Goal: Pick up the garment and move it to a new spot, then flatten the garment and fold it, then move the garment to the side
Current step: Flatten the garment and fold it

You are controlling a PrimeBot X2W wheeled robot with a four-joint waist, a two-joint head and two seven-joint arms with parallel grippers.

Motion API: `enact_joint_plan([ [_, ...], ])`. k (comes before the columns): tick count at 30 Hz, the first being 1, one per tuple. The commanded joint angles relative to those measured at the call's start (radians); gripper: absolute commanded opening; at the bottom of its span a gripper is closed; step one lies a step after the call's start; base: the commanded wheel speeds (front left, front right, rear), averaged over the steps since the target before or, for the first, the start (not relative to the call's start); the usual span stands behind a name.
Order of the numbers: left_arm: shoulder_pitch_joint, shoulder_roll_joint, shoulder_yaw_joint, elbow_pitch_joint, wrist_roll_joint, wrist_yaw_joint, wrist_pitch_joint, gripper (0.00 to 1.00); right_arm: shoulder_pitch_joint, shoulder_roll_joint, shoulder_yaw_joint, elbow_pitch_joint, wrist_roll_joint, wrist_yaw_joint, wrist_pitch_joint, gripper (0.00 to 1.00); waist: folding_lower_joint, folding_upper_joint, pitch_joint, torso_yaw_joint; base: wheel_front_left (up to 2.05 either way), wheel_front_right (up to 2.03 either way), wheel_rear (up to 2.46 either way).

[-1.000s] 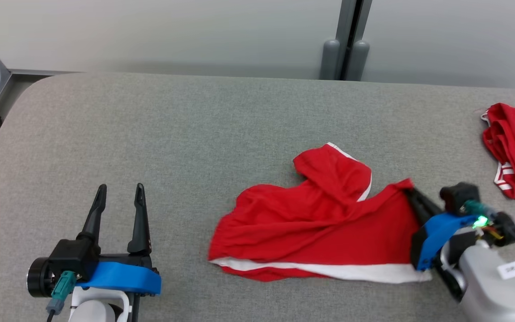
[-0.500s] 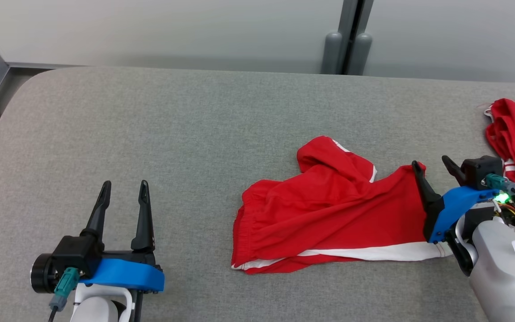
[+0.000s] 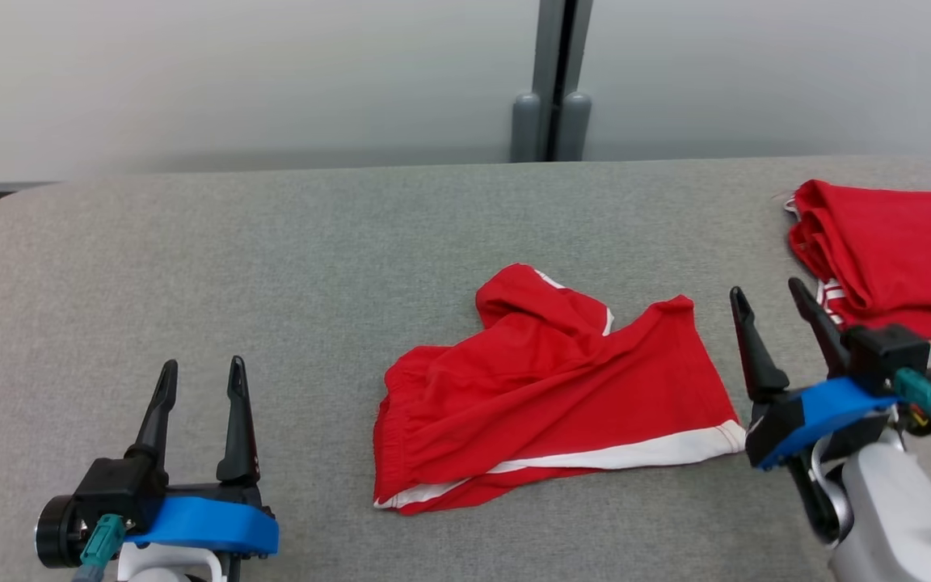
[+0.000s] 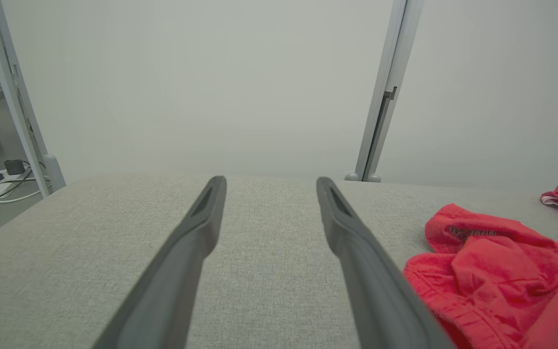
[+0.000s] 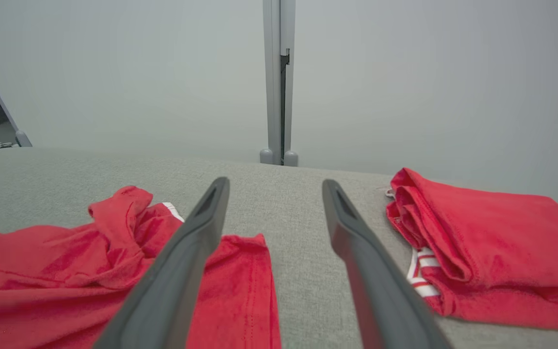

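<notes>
Head view: the crumpled red garment point(image 3: 546, 396) lay at the middle of the table point(image 3: 271, 267). The left gripper point(image 3: 201, 364) stood spread and empty, well apart from it. The right gripper point(image 3: 765, 288), likewise spread and empty, stood just beside its right edge.
Left wrist view: the garment point(image 4: 492, 271) lay right of the fingers point(image 4: 187, 252).
Right wrist view: folded red clothing point(image 5: 482, 228) lay at right.

On the grey cloth-covered table point(image 3: 271, 259) lie crumpled red shorts point(image 3: 546, 396) mid-table and a folded red garment point(image 3: 894, 250) at right.
</notes>
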Motion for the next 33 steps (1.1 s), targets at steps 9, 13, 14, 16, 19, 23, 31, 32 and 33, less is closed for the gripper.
enact_joint_plan([
  [9, 0.044, -0.001, 0.023, -0.01, 0.005, -0.003, -0.002, 1.0, 0.214, 0.085, -0.055, -0.211, -0.048, 0.0, -0.005, 1.0, 0.0, 0.0, -0.043, -0.041, 0.0, 0.0, 0.0],
  [13, 0.056, -0.002, 0.024, -0.011, 0.008, -0.001, -0.002, 1.0, 0.274, 0.108, -0.07, -0.258, -0.063, 0.0, -0.005, 1.0, 0.0, 0.0, -0.046, -0.041, 0.0, 0.0, 0.0],
  [14, 0.057, -0.002, 0.023, -0.011, 0.009, -0.001, -0.002, 1.0, 0.289, 0.114, -0.076, -0.265, -0.064, 0.0, -0.005, 1.0, 0.0, 0.0, -0.046, -0.039, 0.0, 0.0, 0.0],
  [16, 0.057, -0.002, 0.024, -0.01, 0.01, -0.001, -0.002, 1.0, 0.311, 0.126, -0.081, -0.275, -0.071, 0.0, -0.005, 1.0, 0.0, 0.0, -0.047, -0.038, 0.0, 0.0, 0.0],
  [19, 0.062, -0.002, 0.024, -0.009, 0.01, 0.0, -0.002, 1.0, 0.332, 0.134, -0.085, -0.287, -0.084, 0.0, -0.001, 1.0, 0.0, 0.0, -0.048, -0.036, 0.0, 0.0, 0.0],
  [23, 0.063, -0.002, 0.022, -0.008, 0.011, 0.0, -0.002, 1.0, 0.342, 0.14, -0.092, -0.295, -0.093, 0.0, 0.006, 1.0, 0.0, 0.0, -0.048, -0.032, 0.0, 0.0, 0.0],
  [31, 0.067, -0.002, -0.058, -0.001, 0.017, -0.006, -0.002, 1.0, 0.341, 0.145, -0.118, -0.275, -0.1, 0.0, 0.03, 1.0, 0.0, 0.0, -0.047, -0.023, 0.0, 0.0, 0.0],
  [32, 0.072, -0.002, -0.077, 0.001, 0.017, -0.007, -0.002, 1.0, 0.338, 0.145, -0.124, -0.266, -0.103, 0.0, 0.03, 1.0, 0.0, 0.0, -0.045, -0.023, 0.0, 0.0, 0.0],
  [33, 0.078, -0.002, -0.101, 0.005, 0.016, -0.008, -0.002, 1.0, 0.335, 0.143, -0.13, -0.256, -0.106, 0.0, 0.031, 1.0, 0.0, 0.0, -0.043, -0.022, 0.0, 0.0, 0.0],
])
